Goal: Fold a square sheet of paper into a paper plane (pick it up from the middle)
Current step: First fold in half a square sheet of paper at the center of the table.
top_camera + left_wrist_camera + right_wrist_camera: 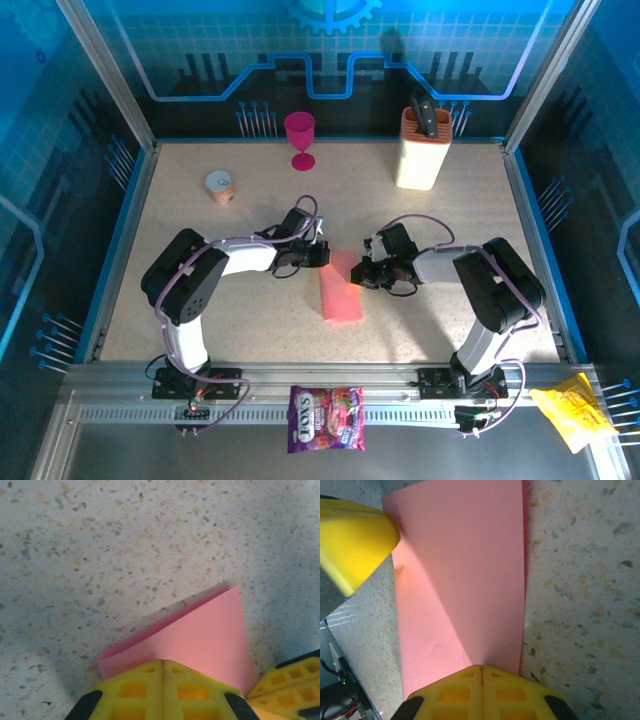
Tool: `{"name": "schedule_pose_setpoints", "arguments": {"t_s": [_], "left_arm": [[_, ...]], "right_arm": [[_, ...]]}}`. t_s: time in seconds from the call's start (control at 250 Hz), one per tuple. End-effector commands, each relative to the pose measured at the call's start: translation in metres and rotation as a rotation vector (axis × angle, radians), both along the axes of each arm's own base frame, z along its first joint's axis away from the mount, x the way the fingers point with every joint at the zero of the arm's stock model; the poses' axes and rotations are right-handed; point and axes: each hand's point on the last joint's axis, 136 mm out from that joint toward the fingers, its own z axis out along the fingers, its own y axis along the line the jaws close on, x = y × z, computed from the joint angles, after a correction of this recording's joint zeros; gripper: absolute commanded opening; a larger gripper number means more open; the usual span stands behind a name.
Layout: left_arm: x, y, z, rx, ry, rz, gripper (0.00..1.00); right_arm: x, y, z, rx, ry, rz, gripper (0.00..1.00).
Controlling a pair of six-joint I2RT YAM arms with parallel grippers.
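Top external: we look down from above and behind the arm bases, far enough to take in the whole table [450, 210].
Left wrist, right wrist: we sit close over the tabletop, behind the left gripper [162, 664] and right gripper [481, 669].
All three share the sheet of paper [341, 295].

We take the paper [341, 287] as our mark, lying on the table [450, 230]. The left gripper [321, 256] touches its far left corner, the right gripper [363, 272] its right edge. Well behind it we find a roll [220, 186] at left, a goblet [300, 138], and a block [424, 150] at right. Before it lies a bag [326, 418], with a wrapper [572, 410] further right.
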Motion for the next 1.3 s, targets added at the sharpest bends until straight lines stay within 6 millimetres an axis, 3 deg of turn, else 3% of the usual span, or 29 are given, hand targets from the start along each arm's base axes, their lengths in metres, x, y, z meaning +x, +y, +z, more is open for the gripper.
{"name": "schedule_pose_setpoints", "arguments": {"t_s": [0.0, 0.164, 0.32, 0.579, 0.779, 0.927, 1.126, 1.298], "left_arm": [[0.002, 0.009, -0.013, 0.044, 0.003, -0.002, 0.01], [-0.002, 0.013, -0.022, 0.062, 0.012, 0.001, 0.00], [-0.004, 0.017, -0.027, 0.077, 0.017, 0.003, 0.00], [-0.005, 0.018, -0.031, 0.088, 0.021, 0.000, 0.00], [-0.006, 0.018, -0.031, 0.085, 0.020, 0.000, 0.00], [-0.008, 0.020, -0.031, 0.087, 0.021, 0.003, 0.00], [-0.008, 0.021, -0.033, 0.090, 0.026, 0.006, 0.00], [-0.009, 0.021, -0.035, 0.094, 0.026, 0.007, 0.00]], "right_arm": [[-0.048, -0.043, -0.071, -0.265, 0.187, -0.008, 0.00], [-0.044, -0.039, -0.066, -0.254, 0.178, 0.002, 0.00], [-0.027, -0.027, -0.046, -0.214, 0.125, 0.022, 0.00], [0.015, -0.002, 0.030, -0.117, -0.054, 0.041, 0.00], [0.024, 0.008, 0.073, -0.081, -0.144, 0.052, 0.00], [0.015, 0.032, 0.076, -0.034, -0.147, 0.098, 0.00], [-0.003, 0.071, 0.063, 0.025, -0.126, 0.146, 0.00], [-0.012, 0.090, 0.053, 0.035, -0.123, 0.165, 0.00]]}}
